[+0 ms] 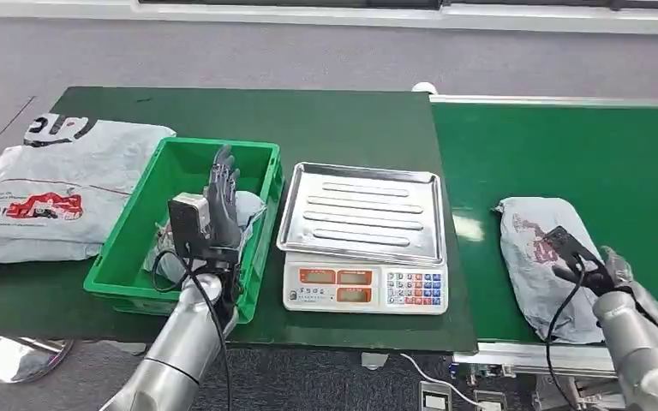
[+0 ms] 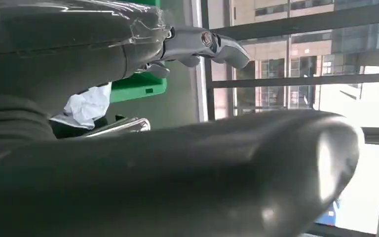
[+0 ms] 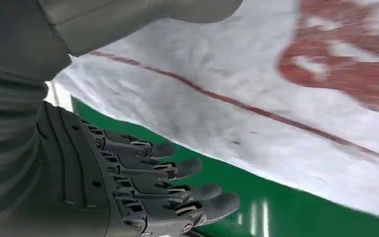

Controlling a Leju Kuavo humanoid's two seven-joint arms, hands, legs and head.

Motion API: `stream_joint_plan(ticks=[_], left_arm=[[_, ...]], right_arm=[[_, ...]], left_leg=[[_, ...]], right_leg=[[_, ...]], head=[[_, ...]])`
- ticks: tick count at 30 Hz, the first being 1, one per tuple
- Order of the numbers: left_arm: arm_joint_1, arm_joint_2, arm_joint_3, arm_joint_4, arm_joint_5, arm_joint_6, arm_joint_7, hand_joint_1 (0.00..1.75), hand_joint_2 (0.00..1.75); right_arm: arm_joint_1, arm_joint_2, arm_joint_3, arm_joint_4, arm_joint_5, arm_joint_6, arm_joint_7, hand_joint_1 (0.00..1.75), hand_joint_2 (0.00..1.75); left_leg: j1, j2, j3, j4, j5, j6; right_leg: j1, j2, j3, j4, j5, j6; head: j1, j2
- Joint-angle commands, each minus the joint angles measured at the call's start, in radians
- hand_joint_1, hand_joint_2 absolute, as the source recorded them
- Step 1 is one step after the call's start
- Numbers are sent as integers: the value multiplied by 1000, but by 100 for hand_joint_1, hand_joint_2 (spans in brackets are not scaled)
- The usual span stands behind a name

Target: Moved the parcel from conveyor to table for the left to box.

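You have the parcel (image 1: 548, 261) lying on the conveyor (image 1: 617, 163), not yet moved. Your right robot hand (image 1: 604, 276) is at its right edge, fingers (image 3: 177, 168) apart and stretched alongside it, gripping nothing. Your left robot hand (image 1: 221, 201) stands over the green box (image 1: 128, 257), fingers upright, empty. The lift and transfer to the bench (image 1: 343, 120) and the boxing remain.

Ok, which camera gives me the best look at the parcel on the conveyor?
Head view: the whole parcel lies on the conveyor, with the right hand at its right edge. The right wrist view gives a partial close-up; the left wrist view faces elsewhere.
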Motion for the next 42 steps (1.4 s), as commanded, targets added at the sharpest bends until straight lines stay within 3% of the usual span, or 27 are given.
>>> stream_joint_plan(ticks=[1,5,9,10,11,20,26,30,32,37,40,42], left_arm=[[-58,21,-54,102,12,20,5,0,0],[-62,20,-53,108,13,22,5,0,0],[-70,24,-51,119,20,17,5,0,0],[-71,25,-50,121,20,18,5,0,0],[-72,25,-51,123,19,19,5,0,0],[-56,33,-41,107,25,24,5,0,0],[-12,46,-34,56,26,25,5,0,0],[10,52,-24,33,25,30,5,0,0],[22,56,-24,19,23,35,5,0,0],[22,57,-24,19,23,35,5,0,0],[13,53,-30,34,21,34,5,0,0],[13,53,-30,34,21,34,5,0,0]], right_arm=[[3,-30,82,139,62,43,116,0,175],[4,-31,89,139,74,46,128,0,175],[14,-7,60,133,45,127,74,0,175],[15,-3,62,132,48,137,70,12,175],[16,0,62,130,48,149,58,175,175],[-4,25,57,115,38,196,-20,175,175],[-6,56,52,85,31,129,-121,175,175],[4,83,15,32,-10,-7,-272,175,175],[28,108,-43,-44,-70,-132,-377,175,175],[33,111,-52,-58,-80,-148,-392,175,175],[123,138,-146,-265,-207,-285,-588,175,175],[123,138,-146,-265,-207,-285,-588,175,175]], left_leg=[[1,-2,2,-1,0,0],[1,1,1,0,0,-1],[1,1,1,-1,0,-1],[2,1,3,-1,0,-1],[2,1,4,-2,0,-1],[2,4,2,0,-1,-1],[2,7,5,-3,-1,-2],[1,6,3,-1,-1,-1],[1,6,3,-1,-1,-1],[1,5,3,-1,-1,-1],[2,2,2,-1,0,-1],[1,2,1,-1,0,-1]], right_leg=[[0,-2,3,-1,-1,-1],[1,0,2,-1,0,-1],[1,1,2,-1,0,-1],[1,1,4,-3,0,-1],[2,2,5,-3,0,-2],[2,4,3,-1,0,-1],[2,7,4,-3,2,-1],[1,6,3,-1,1,-1],[1,5,2,-1,1,-1],[1,5,3,-1,1,-1],[1,2,3,-1,1,-1],[1,2,2,-1,1,-1]], head=[[0,0],[0,0],[0,0],[0,0],[0,0],[0,0],[0,0],[0,0],[0,0],[0,0],[0,0],[0,0]])
